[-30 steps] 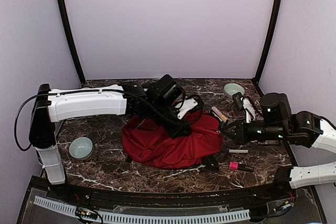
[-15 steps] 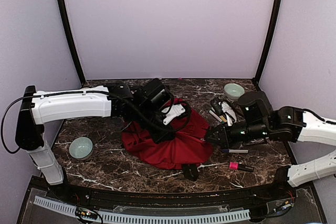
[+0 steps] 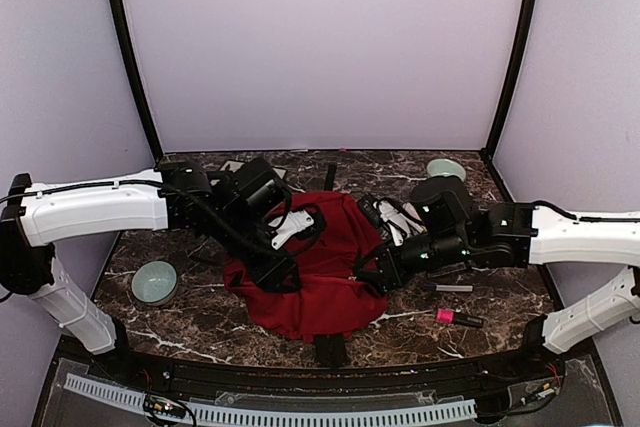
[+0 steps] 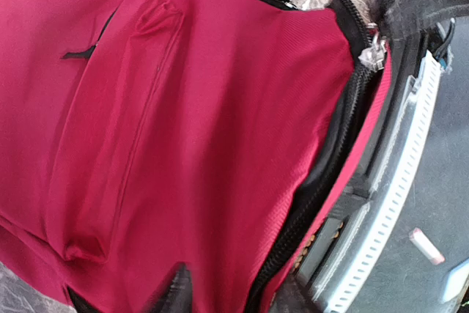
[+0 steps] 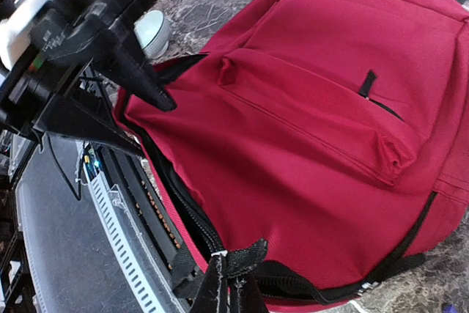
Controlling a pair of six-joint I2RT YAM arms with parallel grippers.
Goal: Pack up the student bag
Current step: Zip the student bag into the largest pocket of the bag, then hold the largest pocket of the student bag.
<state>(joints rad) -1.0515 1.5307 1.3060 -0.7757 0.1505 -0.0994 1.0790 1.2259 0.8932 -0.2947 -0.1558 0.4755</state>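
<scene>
On the desk [image 3: 200, 327] lies a large dark-red fabric backpack [image 3: 330, 272]. Right hand [image 5: 231, 285] pinches its black zip tab [image 5: 245, 254]; left hand [image 3: 278, 272] spread.

a dark brown marble table [image 3: 200, 319] with white veins sits in a small booth. plain pale lilac walls close it in: a back wall [image 3: 320, 47] and two side walls [image 3: 50, 57], with black posts [image 3: 128, 57] at the back corners. a white slotted strip [image 3: 300, 413] runs along the near edge. the light is soft and even.
</scene>
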